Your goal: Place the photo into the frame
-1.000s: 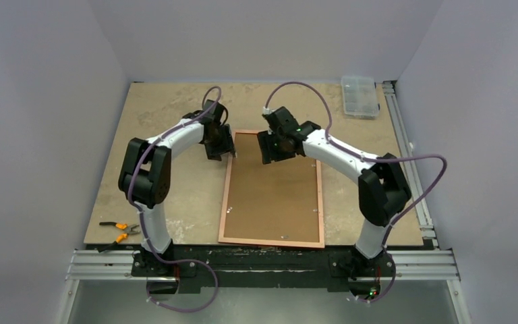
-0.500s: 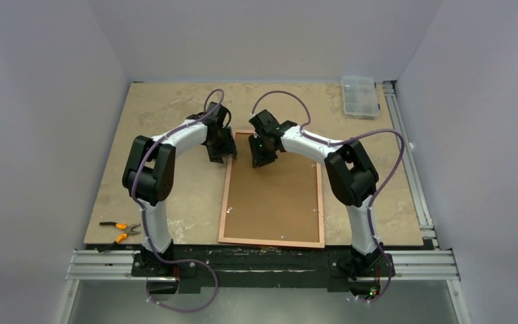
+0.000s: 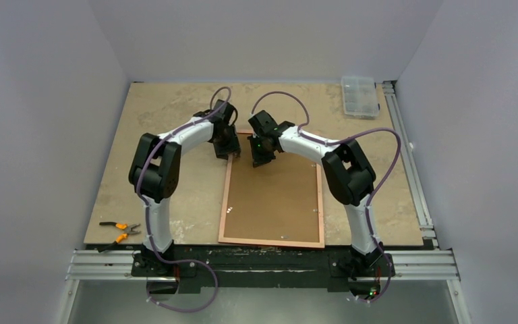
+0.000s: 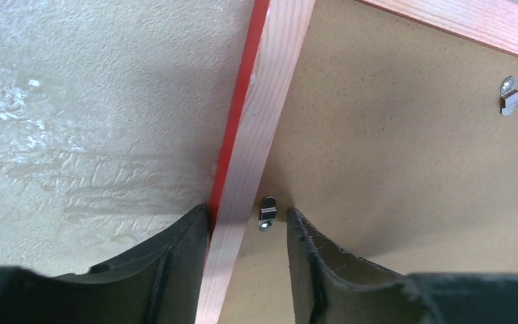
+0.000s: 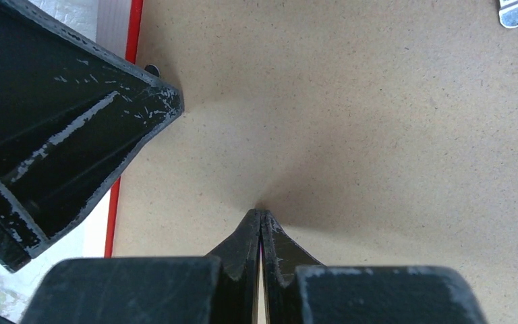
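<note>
Pliers (image 3: 120,230) lie near-left on table (image 3: 168,115), well apart from both arms. Frame (image 3: 270,241) lies face-down mid-table, copper-brown back up, w/ brown backing board (image 3: 273,196) filling it. At its far-left corner, L gripper (image 4: 246,216) straddles the left rail, jaws part-open: one finger outside against the red edge, the other inside, just beside a metal clip (image 4: 267,212). R gripper (image 5: 261,214) is closed on nothing, tips touching the board nearby. Clear plastic box (image 3: 359,96) sits far-right.
</note>
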`<move>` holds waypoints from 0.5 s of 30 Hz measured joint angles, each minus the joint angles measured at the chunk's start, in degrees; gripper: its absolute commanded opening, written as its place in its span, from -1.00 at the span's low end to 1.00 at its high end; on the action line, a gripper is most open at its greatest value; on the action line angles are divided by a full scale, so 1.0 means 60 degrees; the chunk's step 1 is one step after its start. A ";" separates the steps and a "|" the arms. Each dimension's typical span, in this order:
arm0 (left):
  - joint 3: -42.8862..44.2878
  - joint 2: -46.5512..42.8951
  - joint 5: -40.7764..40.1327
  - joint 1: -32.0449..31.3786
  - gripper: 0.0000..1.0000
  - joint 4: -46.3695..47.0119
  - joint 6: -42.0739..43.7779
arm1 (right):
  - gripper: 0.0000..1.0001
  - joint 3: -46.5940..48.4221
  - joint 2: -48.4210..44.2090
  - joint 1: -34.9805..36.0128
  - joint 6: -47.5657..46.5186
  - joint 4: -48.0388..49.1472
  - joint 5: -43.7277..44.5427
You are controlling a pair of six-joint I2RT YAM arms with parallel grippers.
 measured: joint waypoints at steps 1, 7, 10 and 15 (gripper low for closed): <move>0.0058 0.0044 0.0000 -0.0011 -0.30 0.0000 0.0000 | -1.00 -0.0015 0.0000 0.0000 0.0011 0.0015 0.0000; 0.0379 0.0157 -0.0168 0.0007 -0.72 -0.0346 0.0007 | -1.00 -0.0044 0.0000 -0.0004 0.0055 0.0044 0.0000; 0.0437 0.0186 -0.0215 0.0000 -0.92 -0.0419 0.0007 | -1.00 -0.0044 0.0000 -0.0007 0.0069 0.0044 -0.0007; 0.0444 0.0189 -0.0219 0.0000 -1.00 -0.0430 0.0022 | -1.00 -0.0051 0.0000 -0.0011 0.0066 0.0055 -0.0025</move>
